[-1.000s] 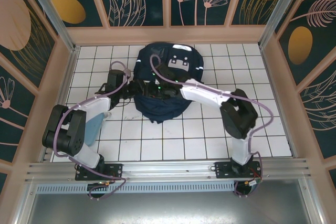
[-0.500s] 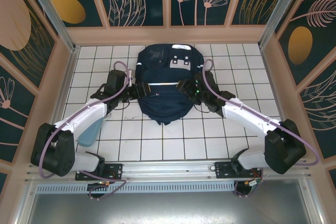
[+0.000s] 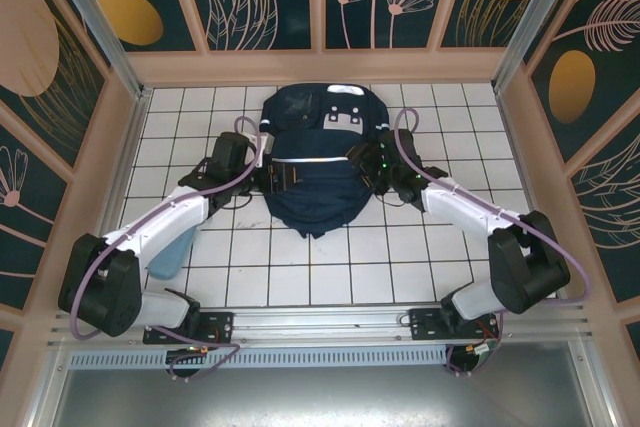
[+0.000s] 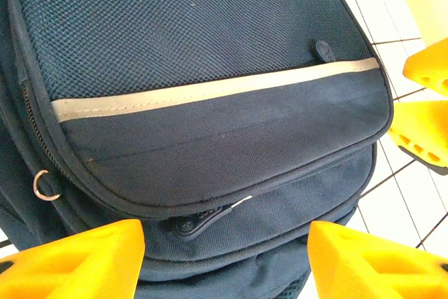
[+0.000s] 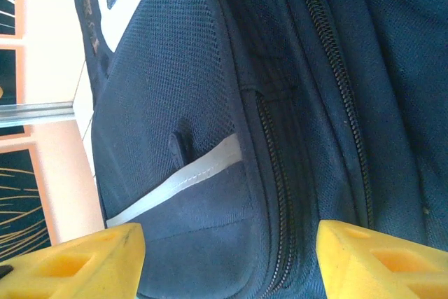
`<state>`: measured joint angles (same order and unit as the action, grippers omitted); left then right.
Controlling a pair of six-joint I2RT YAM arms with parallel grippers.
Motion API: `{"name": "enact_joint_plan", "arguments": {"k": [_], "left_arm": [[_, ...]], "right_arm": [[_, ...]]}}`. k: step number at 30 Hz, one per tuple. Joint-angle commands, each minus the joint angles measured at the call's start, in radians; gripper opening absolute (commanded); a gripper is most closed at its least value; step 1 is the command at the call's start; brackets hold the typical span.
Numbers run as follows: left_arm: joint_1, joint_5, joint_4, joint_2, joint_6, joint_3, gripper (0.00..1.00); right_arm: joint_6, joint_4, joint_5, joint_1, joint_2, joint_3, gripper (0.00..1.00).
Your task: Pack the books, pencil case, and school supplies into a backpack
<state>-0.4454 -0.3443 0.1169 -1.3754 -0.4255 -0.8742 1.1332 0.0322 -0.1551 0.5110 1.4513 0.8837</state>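
The left gripper [image 3: 266, 176] is hovering close beside the left flank of the backpack [image 3: 312, 202]. In the left wrist view its yellow fingers [image 4: 70, 260] are standing wide apart with nothing clamped between them. The right gripper [image 3: 366, 161] is doing likewise at the opposite flank, jaws gaping and holding nothing, with the bag's side showing between its fingers. The dark navy backpack is lying flat on the white tiled table [image 3: 300, 282], toward the far middle, between the two arms. Its white reflective stripe [image 4: 210, 92] is running across the front pocket, and a black zipper pull [image 4: 199, 220] is sticking out just beneath that pocket. A small metal ring [image 4: 45, 185] is hanging at the bag's edge. A long zipper [image 5: 280, 173] is running along the side in the right wrist view. A pale blue object [image 3: 170, 247] is lying on the tiles beside the left arm, apart from the backpack.
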Motion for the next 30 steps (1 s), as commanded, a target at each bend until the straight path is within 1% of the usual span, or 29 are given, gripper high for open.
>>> {"name": "enact_joint_plan", "arguments": {"k": [1,3,6,7,10,16,23,27,30], "left_arm": [[-0.011,-0.023,0.007,-0.024,0.036,-0.036,0.63],[-0.015,-0.028,0.008,-0.036,0.04,-0.041,0.62],[-0.019,-0.025,0.007,-0.051,0.046,-0.042,0.58],[-0.021,-0.023,0.007,-0.057,0.048,-0.044,0.57],[-0.025,-0.017,0.004,-0.072,0.052,-0.042,0.53],[-0.038,0.0,0.015,-0.132,0.093,-0.068,0.5],[-0.044,0.068,0.069,-0.191,0.177,-0.108,0.45],[-0.046,0.114,0.135,-0.177,0.201,-0.141,0.45],[-0.045,0.127,0.137,-0.141,0.196,-0.127,0.45]], "right_arm": [[-0.003,-0.034,-0.019,-0.005,0.018,0.037,0.65],[-0.017,-0.059,-0.05,-0.005,0.034,0.044,0.6],[-0.023,-0.086,-0.073,-0.003,0.043,0.048,0.5],[-0.025,-0.091,-0.073,-0.003,0.038,0.046,0.48],[-0.03,-0.076,-0.062,-0.003,0.018,0.051,0.48],[-0.037,-0.045,-0.05,-0.003,-0.028,0.063,0.49],[-0.036,-0.038,-0.064,-0.006,-0.022,0.082,0.49],[-0.042,-0.024,-0.06,-0.009,-0.021,0.097,0.49],[-0.042,0.0,-0.05,-0.015,-0.022,0.102,0.49]]}}
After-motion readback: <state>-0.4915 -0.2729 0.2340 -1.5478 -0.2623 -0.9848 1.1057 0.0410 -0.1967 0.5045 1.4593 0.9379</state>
